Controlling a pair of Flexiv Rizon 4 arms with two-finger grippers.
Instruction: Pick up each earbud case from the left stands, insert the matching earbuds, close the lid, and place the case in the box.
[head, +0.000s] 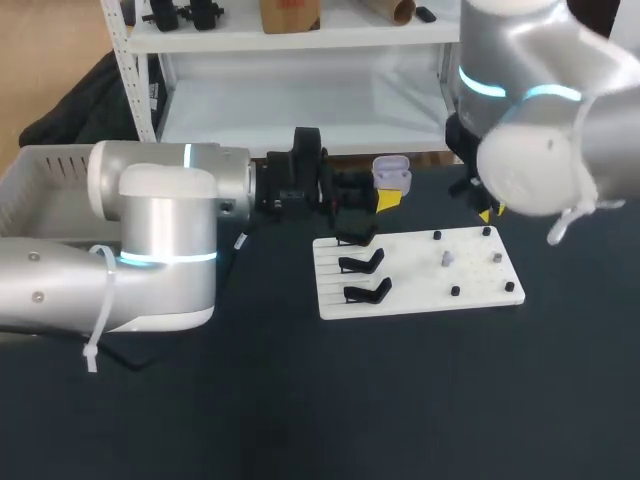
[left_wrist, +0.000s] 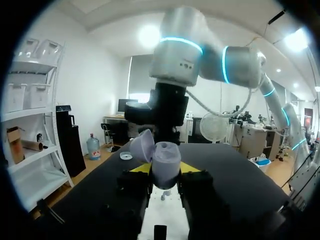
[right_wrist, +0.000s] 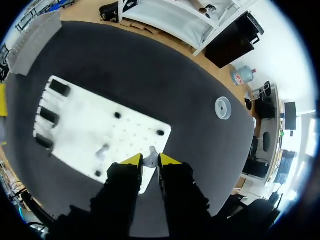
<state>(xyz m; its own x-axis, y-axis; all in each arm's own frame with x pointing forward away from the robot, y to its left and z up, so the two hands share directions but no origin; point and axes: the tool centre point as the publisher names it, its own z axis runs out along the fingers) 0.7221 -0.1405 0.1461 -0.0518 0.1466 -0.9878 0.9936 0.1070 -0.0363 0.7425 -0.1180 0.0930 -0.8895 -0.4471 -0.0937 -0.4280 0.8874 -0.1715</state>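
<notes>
Your left gripper (left_wrist: 165, 168) is clamped on the open case (left_wrist: 166, 157) and holds it up in the air by the back edge of the board (head: 410, 282). Your right gripper (right_wrist: 150, 161) is pinched on an earbud (right_wrist: 150, 158) at the board's back right corner, and a second earbud (head: 447, 259) sits on the board. So the case is picked up, but both earbuds are not in yet, the lid is not shut, and the case is not in the box (head: 40, 165).
</notes>
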